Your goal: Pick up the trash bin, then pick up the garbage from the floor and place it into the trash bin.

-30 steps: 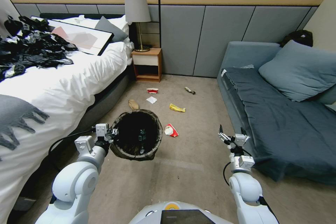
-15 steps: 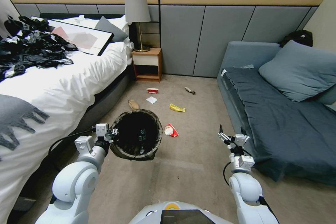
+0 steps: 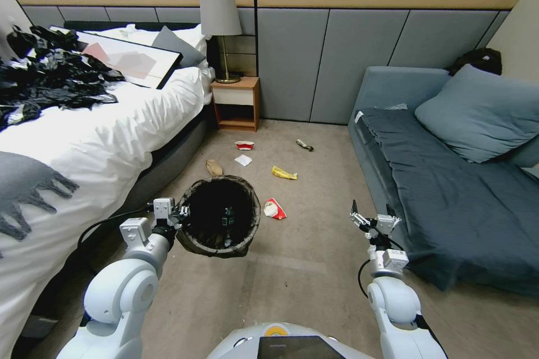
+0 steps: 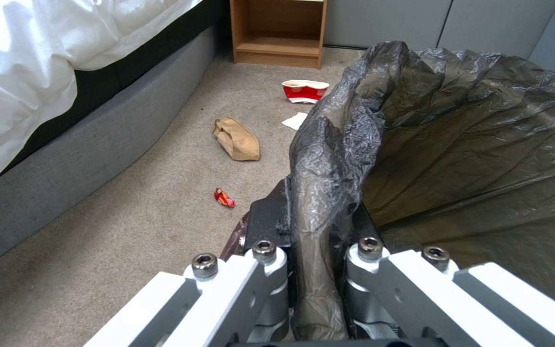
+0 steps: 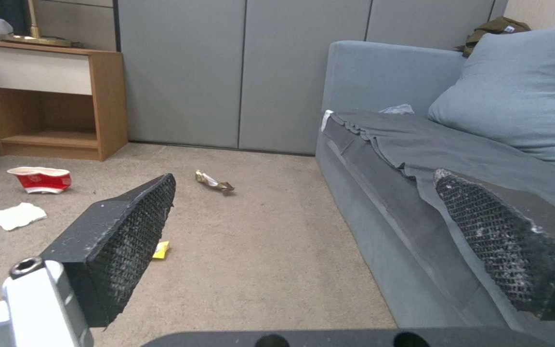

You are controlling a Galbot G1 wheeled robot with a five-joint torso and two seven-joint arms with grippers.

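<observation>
Several bits of garbage (image 3: 274,208) on carpet ahead; left gripper (image 3: 181,214) pinches trash bin (image 3: 220,223) rim, held off the floor. Wrist cam: liner clamped tight. Right gripper (image 5: 303,231) spread, idle; imo keep bin level.

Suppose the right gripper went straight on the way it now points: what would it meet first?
Probably nothing soon. The open right gripper points over bare carpet alongside the sofa; the crumpled dark wrapper lies slightly aside. Depth is unclear.
</observation>
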